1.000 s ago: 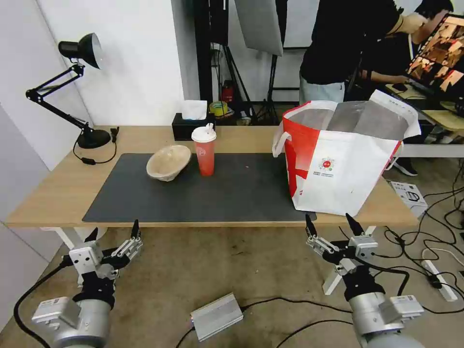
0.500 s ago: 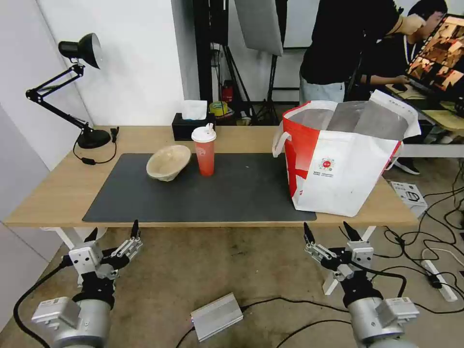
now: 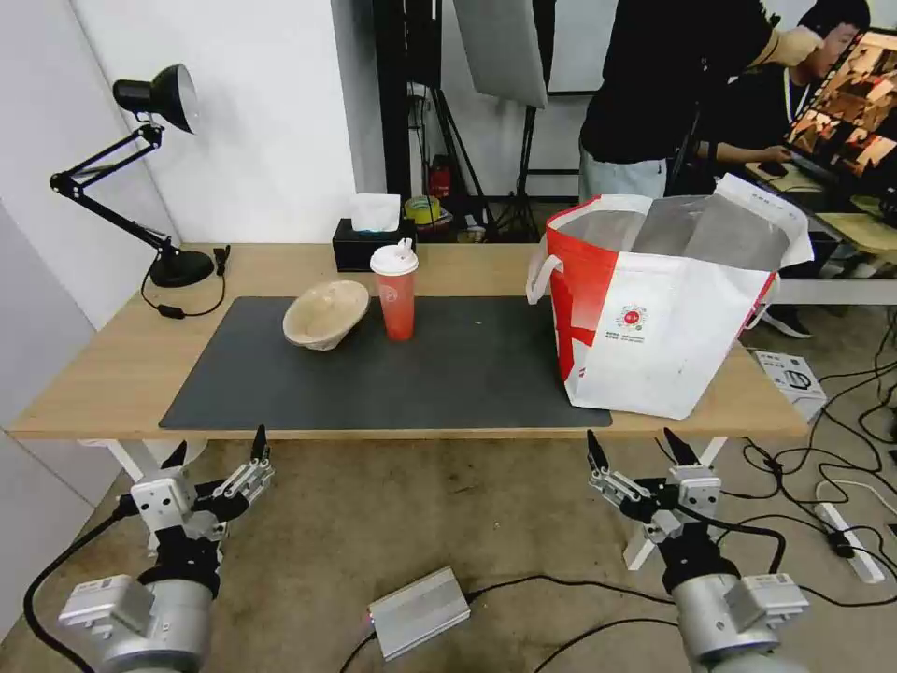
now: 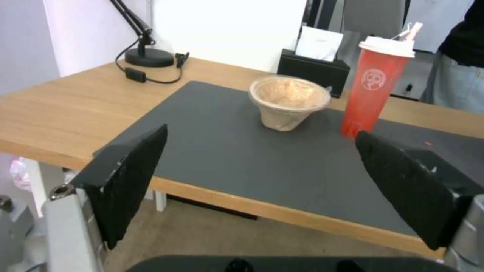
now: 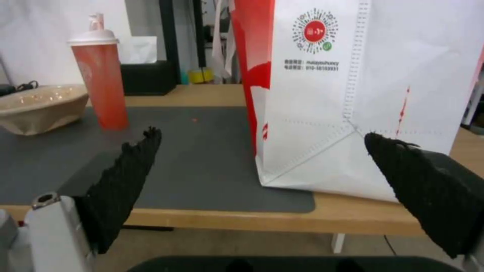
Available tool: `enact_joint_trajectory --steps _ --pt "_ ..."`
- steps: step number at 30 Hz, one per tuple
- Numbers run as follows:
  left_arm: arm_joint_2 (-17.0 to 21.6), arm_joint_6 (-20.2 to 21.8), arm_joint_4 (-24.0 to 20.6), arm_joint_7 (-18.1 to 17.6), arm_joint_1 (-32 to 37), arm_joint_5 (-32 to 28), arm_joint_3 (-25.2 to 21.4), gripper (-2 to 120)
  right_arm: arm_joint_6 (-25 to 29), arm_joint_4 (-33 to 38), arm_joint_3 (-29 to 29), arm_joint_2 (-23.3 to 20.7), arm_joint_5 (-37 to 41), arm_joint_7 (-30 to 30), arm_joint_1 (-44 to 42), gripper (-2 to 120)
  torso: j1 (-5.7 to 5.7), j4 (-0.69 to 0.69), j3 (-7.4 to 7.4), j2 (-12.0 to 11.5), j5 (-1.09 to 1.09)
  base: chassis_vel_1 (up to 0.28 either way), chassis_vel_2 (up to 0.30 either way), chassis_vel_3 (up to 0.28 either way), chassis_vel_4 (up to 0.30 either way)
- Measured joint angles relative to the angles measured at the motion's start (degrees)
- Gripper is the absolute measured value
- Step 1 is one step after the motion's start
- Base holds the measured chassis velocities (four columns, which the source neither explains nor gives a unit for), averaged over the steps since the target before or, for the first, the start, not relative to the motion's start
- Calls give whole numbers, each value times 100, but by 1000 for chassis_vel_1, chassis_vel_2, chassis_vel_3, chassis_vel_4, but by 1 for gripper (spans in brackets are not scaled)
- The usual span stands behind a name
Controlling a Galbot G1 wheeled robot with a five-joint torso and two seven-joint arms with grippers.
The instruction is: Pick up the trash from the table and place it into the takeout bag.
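Note:
On the dark grey mat (image 3: 467, 374) of the table (image 3: 103, 365) lies a beige crumpled bowl (image 3: 325, 314), and a red cup with a white lid (image 3: 395, 293) stands just right of it. The takeout bag (image 3: 663, 308) stands open at the table's right end, showing its foil lining. Both grippers hang above table height in front of the table's front edge, open and holding nothing: my left gripper (image 3: 220, 447) at the left, my right gripper (image 3: 632, 439) in front of the bag. The left wrist view faces the bowl (image 4: 288, 100) and cup (image 4: 376, 87). The right wrist view faces the bag (image 5: 353, 94).
A black desk lamp (image 3: 154, 168) stands at the table's back left and a black tissue box (image 3: 369, 245) behind the cup. On the floor lie a silver box (image 3: 418, 612) and cables (image 3: 841, 449). People stand behind the table.
My right gripper has dropped a little lower in front of the table edge since a second ago. The left gripper and the things on the table have stayed put.

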Motion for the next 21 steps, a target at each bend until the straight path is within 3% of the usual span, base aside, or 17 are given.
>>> enact_joint_trajectory --steps 8,10,16,21 --pt "-13 -1 -2 -1 -10 -9 -2 100 99 2 -21 16 46 -199 75 100 0 0 0 0 0 0 0 0 0" --pt "-21 -2 5 -1 -17 -9 -1 100 356 -22 -54 -2 158 -836 218 100 0 -1 0 0 0 0 0 0 0" --pt "-10 -6 4 -1 -12 -9 -32 100 677 -46 -125 -175 397 -1813 577 100 0 0 0 0 0 0 0 0 0" --pt "-1 -21 3 2 -11 -1 -69 100 727 -65 -184 -325 578 -2172 898 100 0 0 0 0 0 0 0 0 0"
